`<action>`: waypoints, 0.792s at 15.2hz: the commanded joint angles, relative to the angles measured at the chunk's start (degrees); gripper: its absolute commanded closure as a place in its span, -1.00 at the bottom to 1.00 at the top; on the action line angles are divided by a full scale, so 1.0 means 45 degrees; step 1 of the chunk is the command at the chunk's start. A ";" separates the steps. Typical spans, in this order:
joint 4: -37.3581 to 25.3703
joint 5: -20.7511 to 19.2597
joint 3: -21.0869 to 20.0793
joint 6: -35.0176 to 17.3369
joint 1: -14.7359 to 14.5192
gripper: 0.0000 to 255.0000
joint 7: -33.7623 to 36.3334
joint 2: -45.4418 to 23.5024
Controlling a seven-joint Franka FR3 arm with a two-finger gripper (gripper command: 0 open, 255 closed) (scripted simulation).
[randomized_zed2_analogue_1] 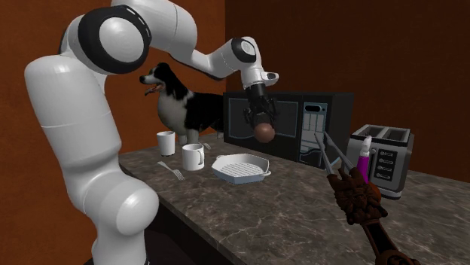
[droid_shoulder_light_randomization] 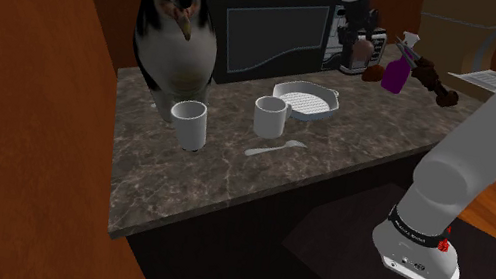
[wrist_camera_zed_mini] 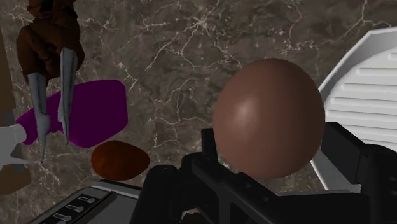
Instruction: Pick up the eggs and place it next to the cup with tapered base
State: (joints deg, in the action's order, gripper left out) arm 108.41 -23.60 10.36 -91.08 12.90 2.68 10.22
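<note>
Clearly the gripper [randomized_zed2_analogue_1: 263, 125] is closed on a brown egg [randomized_zed2_analogue_1: 264, 133]. Its two black fingers press the shell from opposite sides, and the egg hangs in the air in front of the microwave [randomized_zed2_analogue_1: 290, 120], above the marbled counter [randomized_zed2_analogue_1: 286, 211] and just beyond the white grill pan [randomized_zed2_analogue_1: 241, 167]. In the wrist view much of the egg [wrist_camera_zed_mini: 270, 118] bulges out past the fingers, so the hold seems to sit toward one end rather than round the widest part. An egg like this is probably light, rigid, smooth and brittle: too hard a squeeze may crack it, and too light a one may let the rounded shell slip out. The safest hold is likely across its broadest girth, with slow, level travel and a gentle set-down. The plain cup [droid_shoulder_light_randomization: 189, 124] that narrows toward its foot, near the dog figure [droid_shoulder_light_randomization: 178, 22], seems to be the target. A handled mug [droid_shoulder_light_randomization: 270, 117] stands between it and the pan.
</note>
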 commanded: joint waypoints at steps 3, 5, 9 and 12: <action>-0.0073 0.0318 -0.0782 0.0621 -0.0563 1.00 0.1170 0.0062; -0.0156 0.0495 -0.1153 0.0882 -0.0833 1.00 0.1734 0.0017; -0.0499 0.0870 -0.1886 0.1396 -0.1368 1.00 0.2855 -0.0231; -0.0911 0.1148 -0.2413 0.1777 -0.1775 1.00 0.3692 -0.0554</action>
State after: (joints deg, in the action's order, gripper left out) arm 105.11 -18.88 0.37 -83.82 5.57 17.88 8.25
